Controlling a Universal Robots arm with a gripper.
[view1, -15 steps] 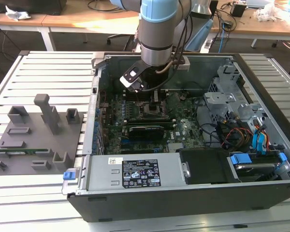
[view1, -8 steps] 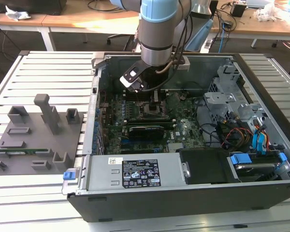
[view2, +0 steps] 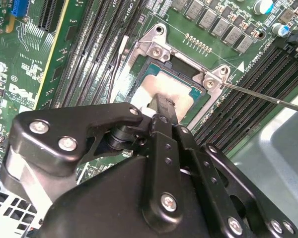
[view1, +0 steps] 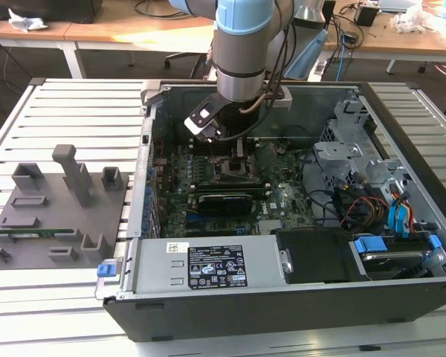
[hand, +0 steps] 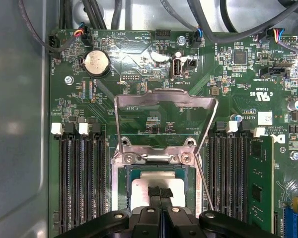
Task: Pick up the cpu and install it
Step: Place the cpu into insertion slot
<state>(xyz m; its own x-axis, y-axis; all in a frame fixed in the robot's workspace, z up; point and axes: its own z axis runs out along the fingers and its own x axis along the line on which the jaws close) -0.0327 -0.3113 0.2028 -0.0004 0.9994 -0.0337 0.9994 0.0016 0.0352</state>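
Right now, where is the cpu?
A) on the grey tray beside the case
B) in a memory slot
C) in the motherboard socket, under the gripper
C: the cpu lies inside the socket frame, with the gripper directly over it.

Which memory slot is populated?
The one farthest from the cpu, on the side of the blue connector: it holds a green memory stick. The other slots are empty black channels.
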